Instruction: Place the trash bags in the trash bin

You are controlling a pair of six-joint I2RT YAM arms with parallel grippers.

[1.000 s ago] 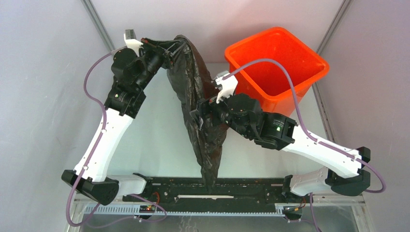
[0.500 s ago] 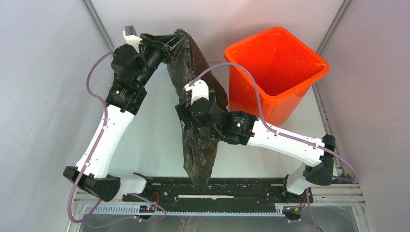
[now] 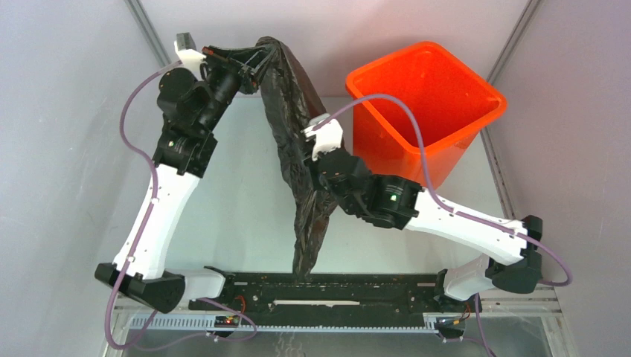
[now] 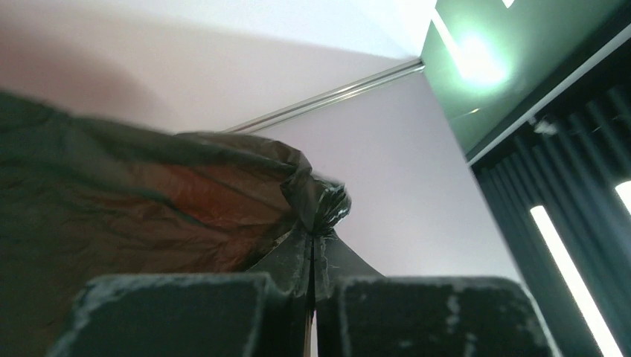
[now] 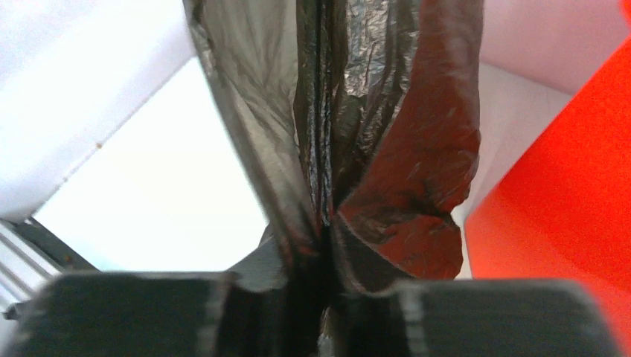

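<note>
The black trash bag [image 3: 294, 141] hangs stretched in the air over the middle of the table, from the far left down toward the near edge. My left gripper [image 3: 257, 63] is shut on its top end, raised high at the back; in the left wrist view the film [image 4: 186, 201] bunches at my closed fingertips [image 4: 312, 245]. My right gripper [image 3: 312, 160] is closing on the bag's middle; in the right wrist view the film [image 5: 357, 134] runs up from between the fingers. The orange trash bin [image 3: 428, 111] stands upright at the back right, beside the bag; it also shows in the right wrist view [image 5: 565, 208].
The white table [image 3: 238, 201] lies below the bag. Grey walls enclose it on the left, back and right. A black rail [image 3: 320, 286] with the arm bases runs along the near edge.
</note>
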